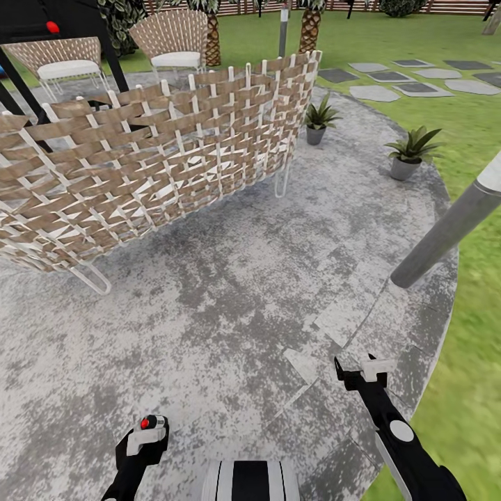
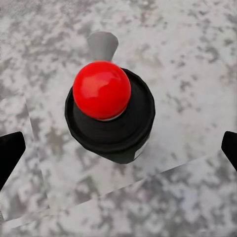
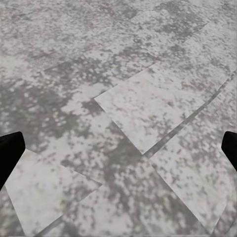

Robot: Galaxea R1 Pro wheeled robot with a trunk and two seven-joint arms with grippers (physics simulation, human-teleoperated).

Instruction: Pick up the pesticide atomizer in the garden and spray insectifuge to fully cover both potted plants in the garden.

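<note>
The pesticide atomizer (image 2: pixel 111 116) is seen from straight above in the left wrist view. It has a dark round body, a red ball on top and a whitish trigger, and it stands upright over the grey paving. My left gripper (image 1: pixel 142 437) hovers over it, open. Its black fingertips (image 2: pixel 10 153) are spread wide on either side and do not touch the bottle. The atomizer's red spot (image 1: pixel 145 422) shows at that gripper. My right gripper (image 1: pixel 358 372) is open over bare paving. Two potted plants (image 1: pixel 319 120) (image 1: pixel 410 152) stand at the far right rim of the patio (image 1: pixel 229 292).
A long woven wicker sofa back (image 1: pixel 160 160) spans the left and middle. Two wicker chairs (image 1: pixel 174 42) stand behind it. A grey bollard lamp (image 1: pixel 449 233) leans in at the right. Lawn (image 1: pixel 473 390) and stepping stones (image 1: pixel 417 76) lie beyond the patio edge.
</note>
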